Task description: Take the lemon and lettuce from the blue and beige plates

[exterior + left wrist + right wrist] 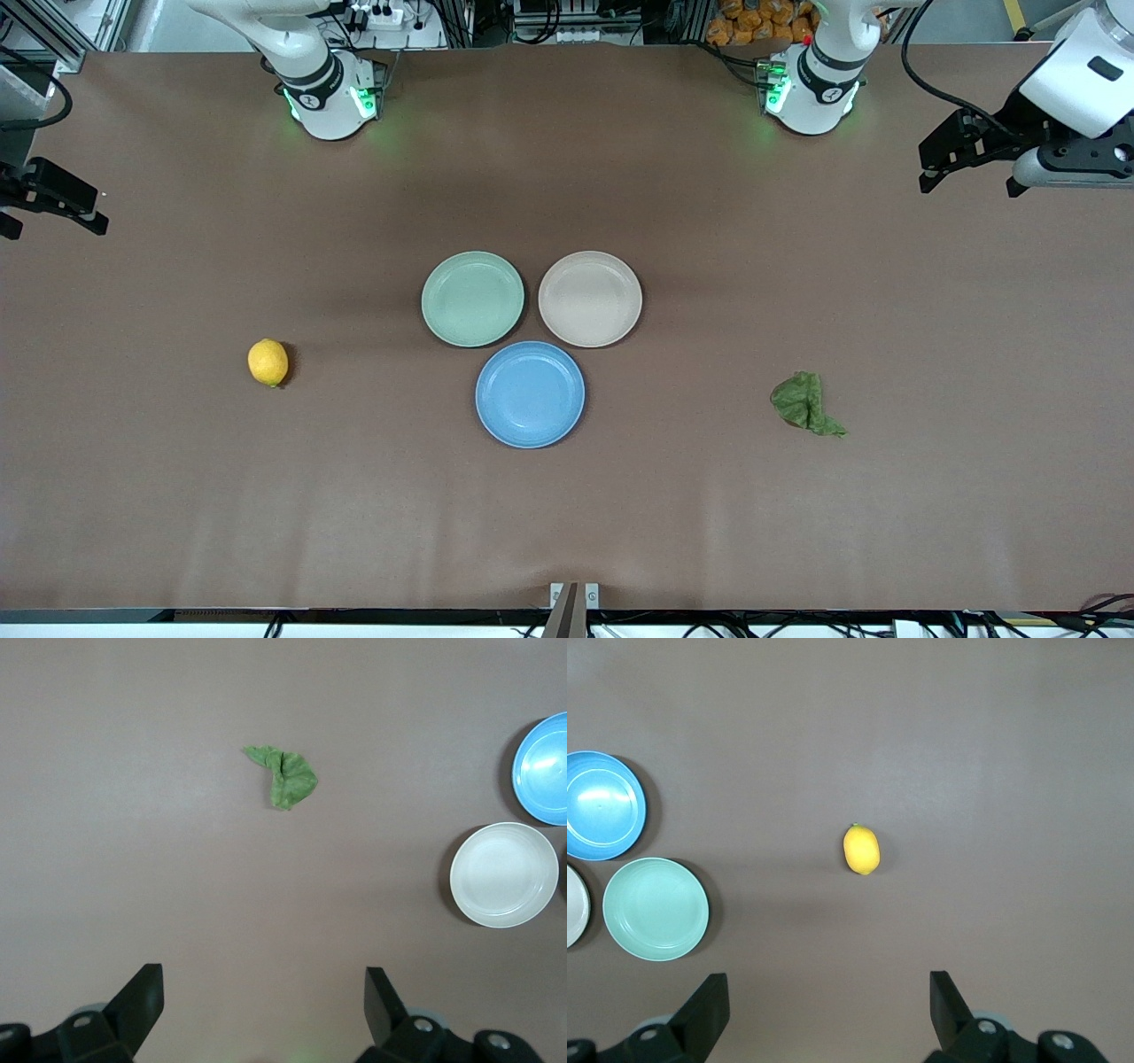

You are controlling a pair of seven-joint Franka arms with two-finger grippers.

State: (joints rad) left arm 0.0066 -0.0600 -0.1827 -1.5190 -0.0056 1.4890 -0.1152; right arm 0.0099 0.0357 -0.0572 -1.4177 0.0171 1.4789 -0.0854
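Lying bare: lemon (pixel 267 362), crumpled lettuce (pixel 804 404)

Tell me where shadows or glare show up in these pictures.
Front view: soft even light, the lemon casts a small dark shadow on the table, green glow at both arm bases. Left wrist view: faint sheen on the blue plate, dark crescent beside the beige plate. Right wrist view: similar crescents beside the green plate.

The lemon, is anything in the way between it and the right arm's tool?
Nothing visible. The lemon lies alone on bare table toward the right arm's end. The right tool, open, is up in the air, with only tabletop between them. The plates sit off to the side.
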